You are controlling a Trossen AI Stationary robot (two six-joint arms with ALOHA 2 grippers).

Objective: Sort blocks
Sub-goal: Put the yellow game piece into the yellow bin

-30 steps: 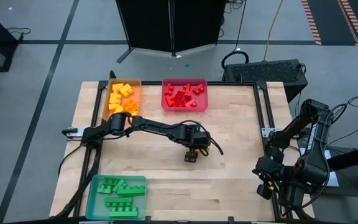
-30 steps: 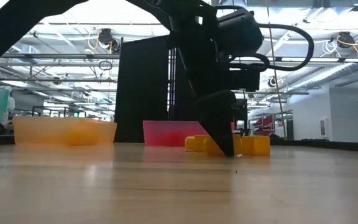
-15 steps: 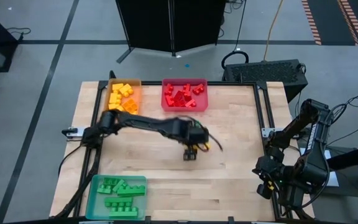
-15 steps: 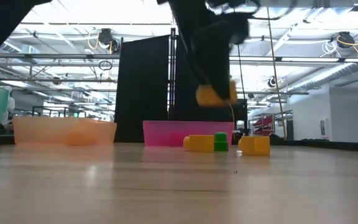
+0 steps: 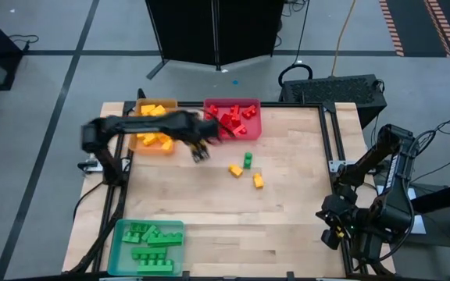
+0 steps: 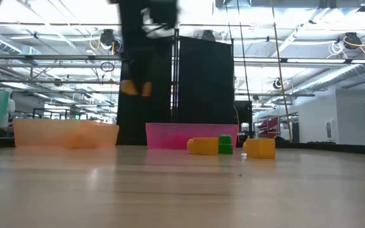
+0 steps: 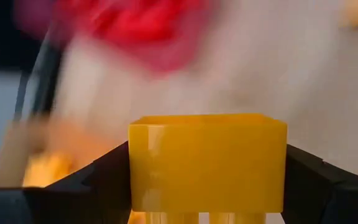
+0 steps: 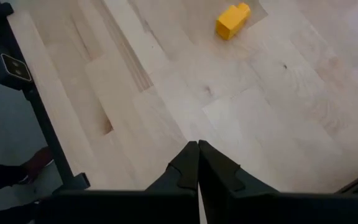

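My left gripper (image 5: 200, 154) is above the table near the orange tray (image 5: 141, 145), holding a yellow block (image 7: 207, 162). The block also shows raised in the low view (image 6: 135, 87). Three blocks lie on the table's middle: a yellow one (image 5: 235, 169), a green one (image 5: 248, 160) and another yellow one (image 5: 258, 180). The orange tray holds yellow blocks, the red tray (image 5: 232, 119) red ones and the green tray (image 5: 147, 246) green ones. My right gripper (image 8: 197, 152) is shut and empty above the table's right part. My left gripper pinches the yellow block between its two fingers (image 7: 98, 180), one on each of two opposite side faces (image 7: 138, 168). The block is lifted clear of the table, held level between the fingers.
The orange and red trays stand side by side at the far edge, and the green tray stands at the near left corner. A black frame (image 5: 209, 31) stands behind the table. Bare wood (image 5: 287, 218) lies between the loose blocks and the near right corner.
My left gripper has lifted a yellow block off the table's middle. It has carried it up and toward the far left, to beside the orange tray. The three other loose blocks have stayed where they were.
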